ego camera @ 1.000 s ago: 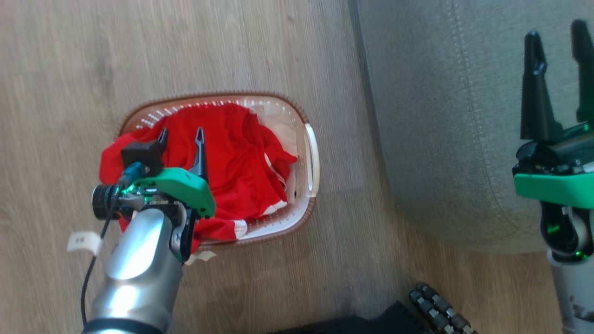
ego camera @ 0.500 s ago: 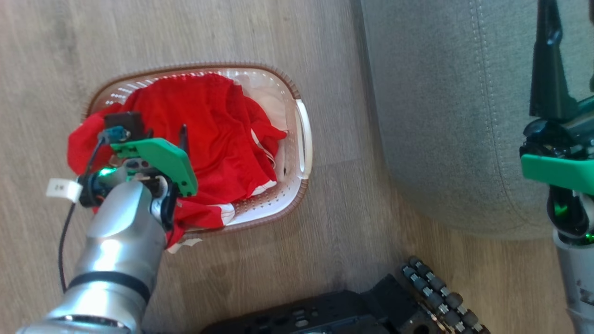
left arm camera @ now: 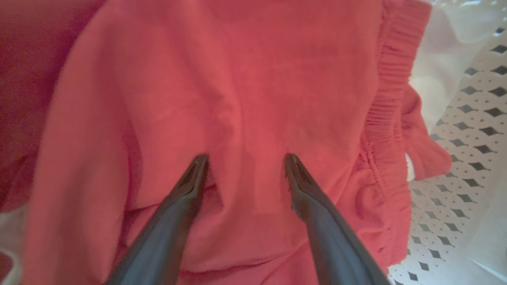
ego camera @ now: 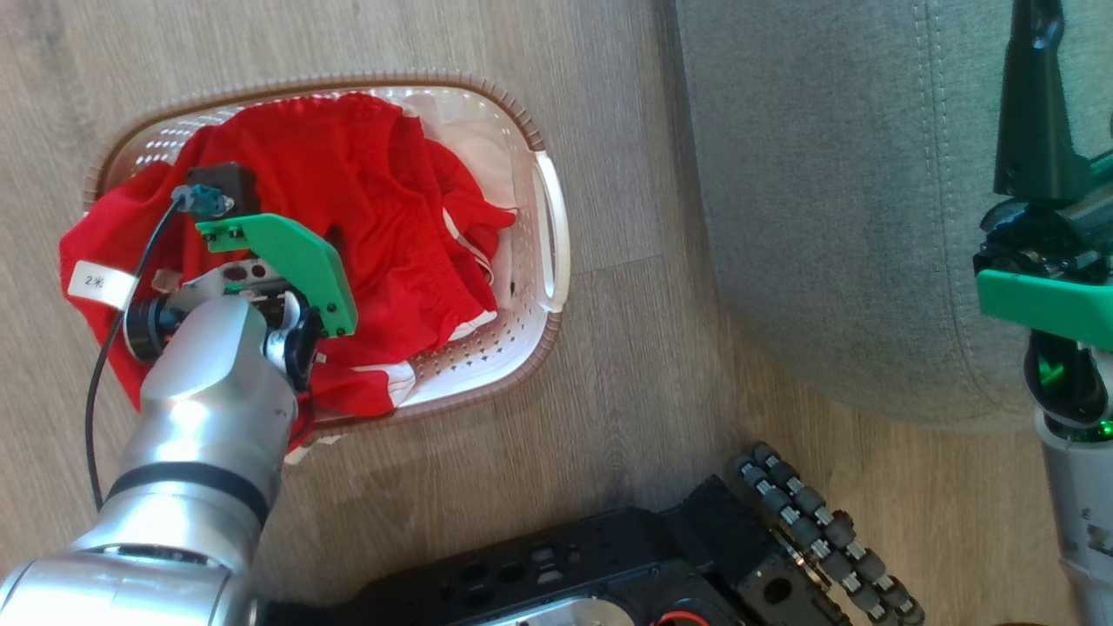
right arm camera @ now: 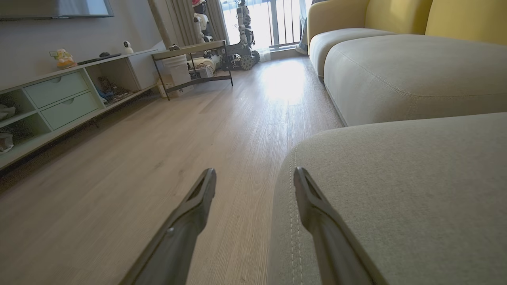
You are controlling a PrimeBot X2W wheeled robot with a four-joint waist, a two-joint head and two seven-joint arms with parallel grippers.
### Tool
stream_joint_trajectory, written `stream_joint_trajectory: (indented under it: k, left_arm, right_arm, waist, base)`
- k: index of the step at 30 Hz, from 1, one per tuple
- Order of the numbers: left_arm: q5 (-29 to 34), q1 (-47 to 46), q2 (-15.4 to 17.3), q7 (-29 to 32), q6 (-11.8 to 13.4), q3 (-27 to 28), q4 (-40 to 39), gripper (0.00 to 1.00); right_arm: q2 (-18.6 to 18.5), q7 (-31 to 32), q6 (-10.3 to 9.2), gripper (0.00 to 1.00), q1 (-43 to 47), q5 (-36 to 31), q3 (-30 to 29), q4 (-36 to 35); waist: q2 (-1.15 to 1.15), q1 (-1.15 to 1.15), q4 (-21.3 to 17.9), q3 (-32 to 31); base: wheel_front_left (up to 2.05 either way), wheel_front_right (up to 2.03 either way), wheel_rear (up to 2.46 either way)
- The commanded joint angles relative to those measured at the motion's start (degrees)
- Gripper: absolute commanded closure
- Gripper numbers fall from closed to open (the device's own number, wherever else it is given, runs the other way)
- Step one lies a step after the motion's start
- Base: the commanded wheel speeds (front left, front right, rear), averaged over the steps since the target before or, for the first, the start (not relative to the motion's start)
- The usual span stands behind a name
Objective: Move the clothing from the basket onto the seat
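Note:
The cream basket (ego camera: 546, 217) stands on the wooden floor, heaped with red clothing (ego camera: 383, 200) that spills over its left rim. My left arm reaches down into it, its green wrist housing (ego camera: 291, 265) covering the fingers in the head view. In the left wrist view my left gripper (left arm camera: 243, 158) is open, both tips pressing into the red clothing (left arm camera: 253, 79), with nothing pinched between them. The grey seat (ego camera: 826, 217) lies to the right. My right gripper (ego camera: 1076, 61) hovers open over the edge of the seat (right arm camera: 396, 190), its fingers (right arm camera: 254, 171) holding nothing.
White fabric (ego camera: 469, 139) shows at the basket's far corner. My black wheeled base (ego camera: 609, 565) sits at the bottom. Ahead in the right wrist view are a low cabinet (right arm camera: 59, 99), a small table (right arm camera: 190, 51), more sofa cushions (right arm camera: 396, 67) and open wooden floor (right arm camera: 198, 130).
The head camera has shifted, sliding the whole picture. My left gripper has tipped downward into the red clothing, its fingers now hidden under the wrist. Both grippers stay open.

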Motion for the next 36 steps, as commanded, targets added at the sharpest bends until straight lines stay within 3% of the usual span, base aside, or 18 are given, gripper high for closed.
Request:
stream_joint_trajectory:
  k: [1, 2, 3, 4, 5, 6, 9, 25, 36]
  left_arm:
    - [-0.1, 1.5, 1.5, 0.6, 0.2, 0.3, 0.0, 0.0]
    - [-0.2, 1.4, 1.5, 0.9, 0.1, 0.2, 0.1, 0.0]
    - [-0.2, 1.4, 1.4, 1.0, 0.0, 0.0, 0.2, 0.12]
    - [-0.2, 1.4, 1.3, 1.1, -0.1, -0.1, 0.3, 0.26]
    - [-0.3, 1.4, 1.3, 1.0, -0.1, -0.2, 0.3, 0.5]
    - [-0.3, 1.4, 1.2, 1.0, -0.2, -0.3, 0.3, 0.59]
    - [-0.4, 1.5, 1.0, 0.2, -0.5, -0.6, 0.4, 0.97]
    - [-1.4, 2.1, 0.3, -3.0, -1.9, -2.0, 0.7, 1.0]
    - [-2.8, 4.1, -0.2, -8.0, -4.1, -2.7, 0.8, 1.0]
  right_arm:
    - [-0.7, -0.4, -0.01, 0.0, 1.2, 0.2, 0.6, -2.2]
    - [-0.7, -0.4, -0.01, 0.0, 1.2, 0.2, 0.6, -2.3]
    - [-0.7, -0.4, -0.01, 0.0, 1.1, 0.2, 0.6, -2.3]
    - [-0.8, -0.4, -0.01, 0.0, 1.1, 0.2, 0.6, -2.3]
    - [-0.8, -0.4, -0.01, 0.0, 1.1, 0.1, 0.7, -2.3]
    - [-0.8, -0.4, -0.01, 0.0, 1.1, 0.1, 0.7, -2.3]
    - [-0.9, -0.4, -0.01, 0.0, 1.1, 0.0, 1.1, -2.3]
    - [-1.3, -0.4, -0.01, 0.0, 1.4, -0.3, 1.9, -1.8]
    - [-1.2, -0.4, -0.01, 0.0, 2.3, -0.4, 2.1, -0.8]
  waist:
    - [0.0, -0.01, -0.2, 0.4]
    - [0.0, -0.01, -0.2, 0.5]
    - [0.0, -0.01, -0.2, 0.6]
    - [0.0, -0.01, -0.2, 0.6]
    - [0.0, -0.01, -0.1, 0.6]
    - [0.0, -0.01, 0.0, 0.6]
    - [0.0, -0.01, 0.1, 0.3]
    - [0.0, -0.01, 1.0, -2.7]
    - [0.0, -0.01, 1.8, -7.4]
  base:
    - [0.0, 0.0, 0.0]
    - [0.0, 0.0, 0.0]
    - [0.0, 0.0, 0.0]
    - [0.0, 0.0, 0.0]
    - [0.0, 0.0, 0.0]
    - [0.0, 0.0, 0.0]
    - [0.0, 0.0, 0.0]
    - [0.0, 0.0, 0.0]
    - [0.0, 0.0, 0.0]
